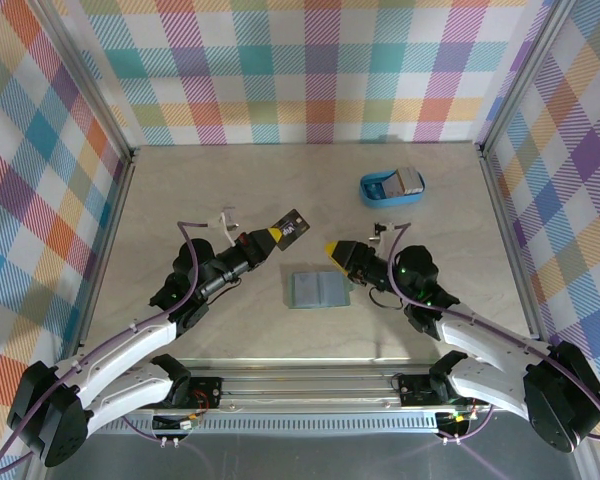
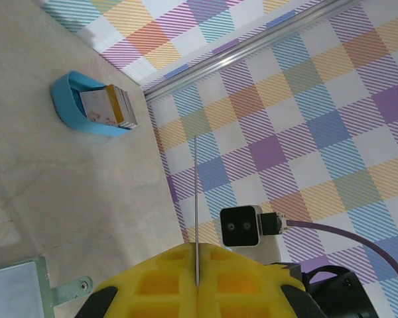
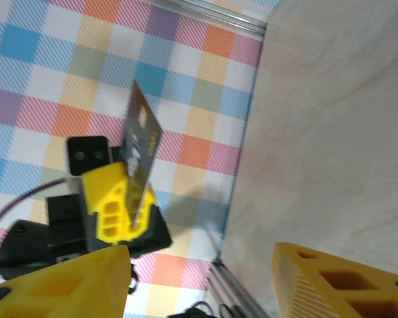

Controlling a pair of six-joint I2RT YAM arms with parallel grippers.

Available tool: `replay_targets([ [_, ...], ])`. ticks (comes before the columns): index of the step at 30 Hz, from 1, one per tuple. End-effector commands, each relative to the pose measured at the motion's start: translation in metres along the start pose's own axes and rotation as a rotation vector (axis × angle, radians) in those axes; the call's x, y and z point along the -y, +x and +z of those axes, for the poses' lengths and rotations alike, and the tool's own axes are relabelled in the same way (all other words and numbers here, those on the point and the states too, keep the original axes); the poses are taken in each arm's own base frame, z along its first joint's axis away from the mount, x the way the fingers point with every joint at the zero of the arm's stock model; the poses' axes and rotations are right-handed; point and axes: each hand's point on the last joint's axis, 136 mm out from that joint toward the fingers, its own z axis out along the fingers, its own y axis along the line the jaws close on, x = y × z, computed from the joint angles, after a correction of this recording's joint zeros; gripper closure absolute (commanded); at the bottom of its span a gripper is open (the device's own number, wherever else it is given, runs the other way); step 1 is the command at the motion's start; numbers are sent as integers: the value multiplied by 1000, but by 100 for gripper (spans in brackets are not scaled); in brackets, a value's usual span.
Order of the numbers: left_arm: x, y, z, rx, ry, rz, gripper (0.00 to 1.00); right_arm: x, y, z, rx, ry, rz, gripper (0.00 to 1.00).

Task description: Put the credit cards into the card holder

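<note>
Top external view showed the card holder (image 1: 318,290) lying flat on the table (image 1: 210,180), between the two arms. The left gripper (image 1: 268,237) hung up and to the left of the card holder, its jaws closed on one short end of a dark card (image 1: 293,228), one of the credit cards. The card stuck out past the yellow fingers toward the right gripper (image 1: 333,250), which stood just above the upper right corner of the card holder.

In the right wrist view its fingers (image 3: 66,285) were apart with nothing between them, and the held card was straight in front of them. I think the card was gripped by its end so that most of it was free, either for the other gripper to take or for sliding into a slot.

More credit cards (image 1: 408,181) stood in a blue tray (image 1: 372,190), well beyond the card holder on its far right side. The free end of the card and the right gripper were near but apart. The near and left edges of the card holder had nothing lying beside them, so an approach from there looked easy.
</note>
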Motion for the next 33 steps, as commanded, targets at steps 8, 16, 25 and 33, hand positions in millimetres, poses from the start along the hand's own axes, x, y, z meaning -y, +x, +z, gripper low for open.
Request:
replay_targets([
  [8, 14, -10, 1, 61, 45, 65, 100, -33, -15, 9, 42, -129, 100, 40],
  [16, 22, -1, 9, 9, 69, 44, 100, -47, -10, 26, 5, -199, 75, 46],
  [25, 21, 13, 13, -34, 91, -11, 100, -53, -4, 44, -7, -203, 53, 57],
  [33, 17, 16, 8, -27, 84, -25, 100, -46, 3, 48, -12, -179, 75, 59],
])
